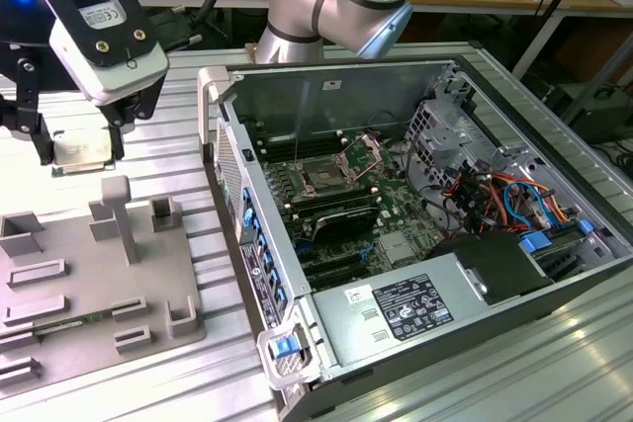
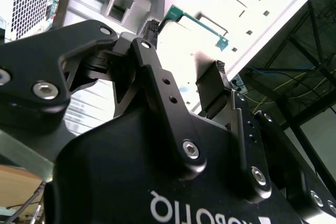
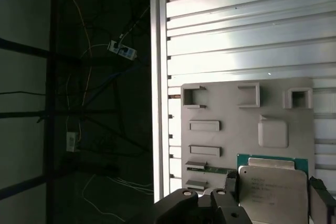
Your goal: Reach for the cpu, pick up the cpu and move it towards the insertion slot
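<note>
The chip (image 1: 81, 152) is sitting between the two black fingers (image 1: 121, 130) of the gripper (image 1: 79, 145). The jaws are squeezing it from both sides, so they are narrow and holding the chip by its edges. In the first wrist view the chip (image 3: 273, 190) is lying flat with its shiny top up, and its thin green rim is peeking out past the jaws. It looks like it is hanging in the air and not resting on anything. Under the jaws and a bit past them, the grey tray (image 1: 59, 313) with its little holders is lying on the metal table (image 1: 183, 160). Well away to one side of the jaws, the open computer case (image 1: 213, 96) is standing. The slot (image 1: 322, 178) is waiting inside it with its metal flap (image 1: 368, 150) standing up. The chip is far from the slot, so I think the carrying part is only starting. To do this well, the gripper should be holding the chip flat, squeezing no harder than needed and moving slowly. It should also be riding high enough to go over the case wall without bumping it. A tilt or a bump could be making the chip slip.
</note>
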You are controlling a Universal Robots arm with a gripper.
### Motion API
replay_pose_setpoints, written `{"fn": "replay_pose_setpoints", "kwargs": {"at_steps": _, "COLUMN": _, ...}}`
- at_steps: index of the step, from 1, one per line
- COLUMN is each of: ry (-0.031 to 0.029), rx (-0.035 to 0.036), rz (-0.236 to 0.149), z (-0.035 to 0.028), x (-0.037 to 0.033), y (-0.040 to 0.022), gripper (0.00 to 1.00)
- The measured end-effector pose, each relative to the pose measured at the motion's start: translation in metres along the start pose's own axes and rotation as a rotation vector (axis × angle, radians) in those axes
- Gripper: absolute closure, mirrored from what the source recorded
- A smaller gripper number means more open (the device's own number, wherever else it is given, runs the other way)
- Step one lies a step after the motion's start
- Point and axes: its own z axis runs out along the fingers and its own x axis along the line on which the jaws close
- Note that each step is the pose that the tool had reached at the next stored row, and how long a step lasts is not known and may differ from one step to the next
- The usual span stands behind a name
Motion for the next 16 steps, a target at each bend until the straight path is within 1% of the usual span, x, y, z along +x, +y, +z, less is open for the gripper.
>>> {"fn": "replay_pose_setpoints", "kwargs": {"at_steps": 3, "ry": -0.0001, "rx": 0.0000, "rz": 0.000, "z": 0.0000, "x": -0.0029, "y": 0.0000, "gripper": 0.45}}
{"fn": "replay_pose_setpoints", "kwargs": {"at_steps": 6, "ry": 0.0000, "rx": 0.0000, "rz": 0.000, "z": -0.0002, "x": -0.0079, "y": 0.0000, "gripper": 0.45}}
{"fn": "replay_pose_setpoints", "kwargs": {"at_steps": 9, "ry": -0.0001, "rx": 0.0000, "rz": 0.000, "z": -0.0004, "x": -0.0143, "y": 0.0001, "gripper": 0.45}}
{"fn": "replay_pose_setpoints", "kwargs": {"at_steps": 13, "ry": 0.0000, "rx": 0.0000, "rz": 0.000, "z": -0.0006, "x": -0.0204, "y": 0.0001, "gripper": 0.45}}
{"fn": "replay_pose_setpoints", "kwargs": {"at_steps": 16, "ry": -0.0001, "rx": -0.0001, "rz": 0.000, "z": -0.0006, "x": -0.0236, "y": 0.0001, "gripper": 0.45}}
